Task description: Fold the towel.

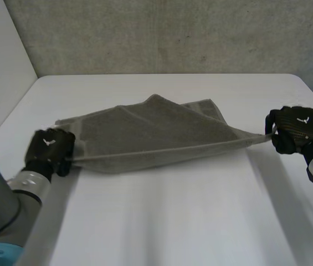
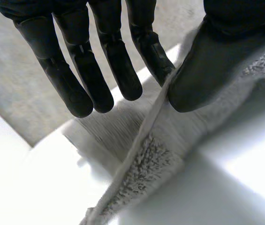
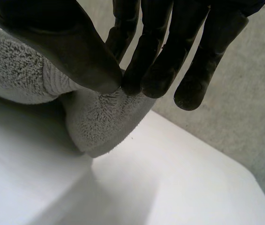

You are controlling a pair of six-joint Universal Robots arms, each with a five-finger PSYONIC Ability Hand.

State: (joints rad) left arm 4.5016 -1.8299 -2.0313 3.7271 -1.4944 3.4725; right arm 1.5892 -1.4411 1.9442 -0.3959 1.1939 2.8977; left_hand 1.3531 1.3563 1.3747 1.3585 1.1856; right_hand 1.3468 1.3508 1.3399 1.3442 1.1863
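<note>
Thumb and one finger (image 2: 153, 54) of the left hand (image 1: 48, 148) pinch a thin edge of the towel (image 1: 150, 130) at its near left corner; the other fingers hang straight and free. The right hand (image 1: 297, 128) does likewise, its thumb (image 3: 71, 51) pressed to the fingertips with the near right corner caught between. Between the two hands the near edge runs taut and raised off the white table (image 1: 173, 221), while the far part of the cloth rests on the surface, a peak of fabric standing up mid-span. Progress, as I judge it from the room: both corners are secured and lifted, the first fold under way but not yet laid down — flattening and any further folds are left to do
</note>
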